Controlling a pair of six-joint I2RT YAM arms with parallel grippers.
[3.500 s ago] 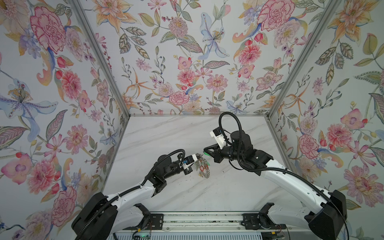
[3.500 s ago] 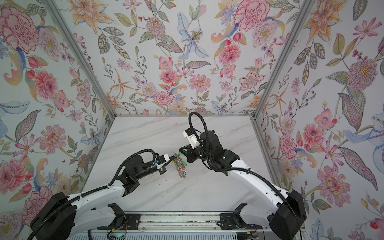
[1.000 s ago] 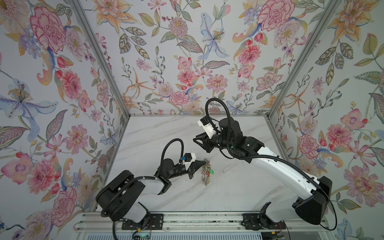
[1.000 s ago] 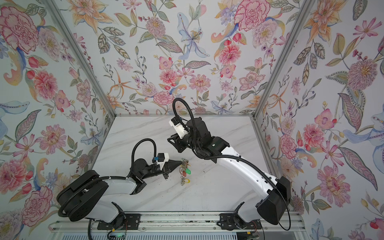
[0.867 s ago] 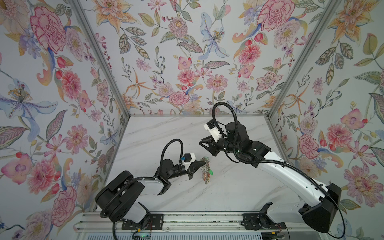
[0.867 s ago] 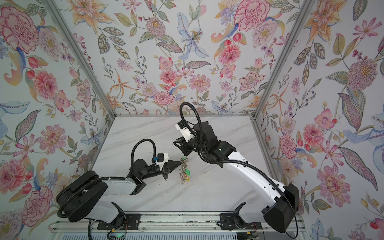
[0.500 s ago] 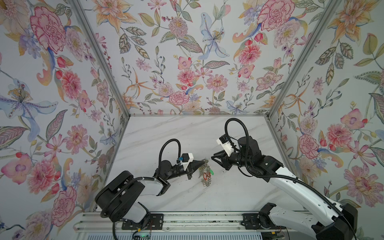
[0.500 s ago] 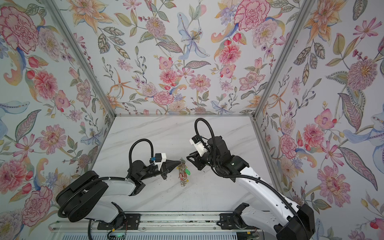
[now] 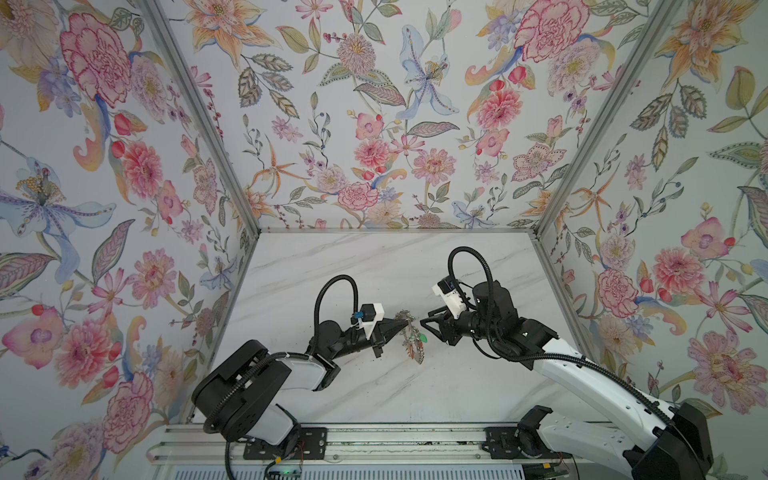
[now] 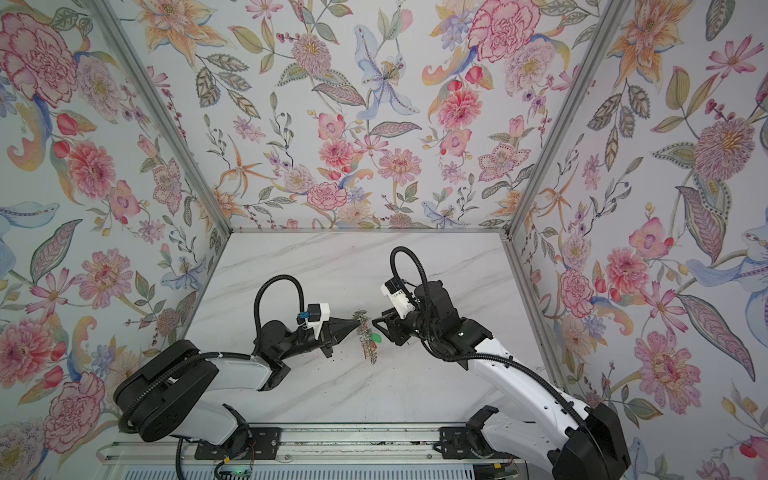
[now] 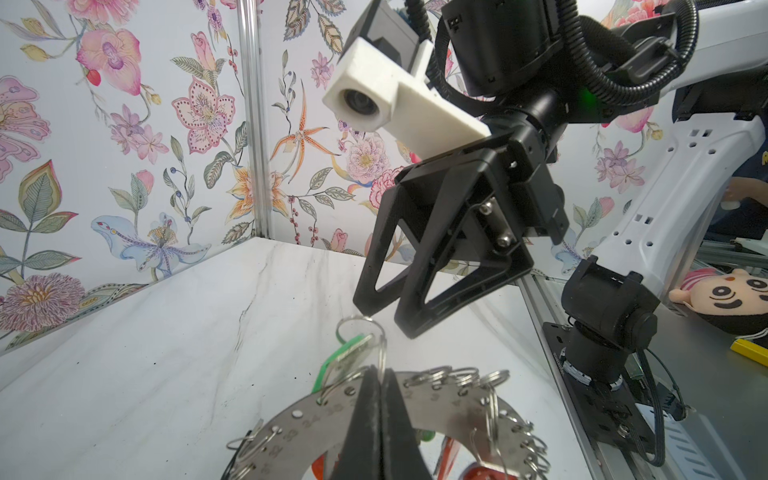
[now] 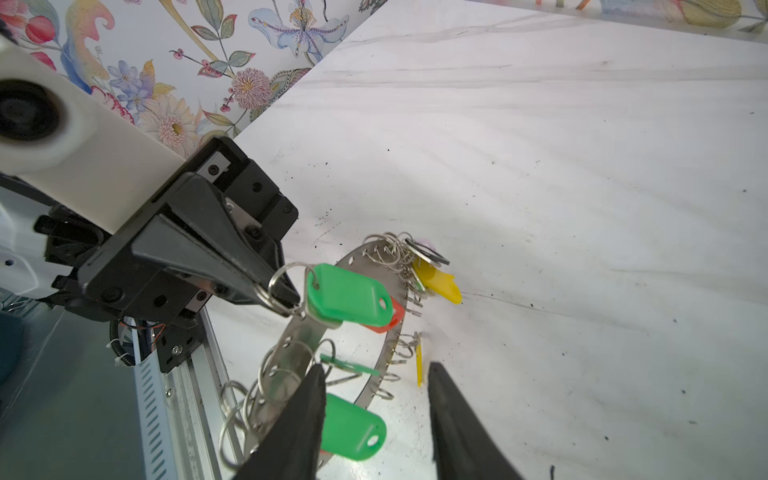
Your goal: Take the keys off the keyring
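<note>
In a top view, left fingers (image 9: 390, 328) are holding the keyring (image 9: 410, 344) on edge over the tabletop (image 9: 374, 266), seemingly offering it across. Left wrist: they're pressing together on its rim. Right wrist: right fingers (image 12: 303, 424) are hovering spread and empty near a green-tagged key (image 12: 349, 297).

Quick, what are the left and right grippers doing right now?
Left gripper: closed on the rim of the large flat grey metal keyring.
Right gripper: open, holding nothing.

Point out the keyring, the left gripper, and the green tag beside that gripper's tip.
keyring (image 11: 299, 428), left wrist view, flat numbered metal face.
left gripper (image 12: 286, 297), right wrist view, closed fingertips.
green tag (image 12: 349, 300), right wrist view, middle of its plastic face.
</note>
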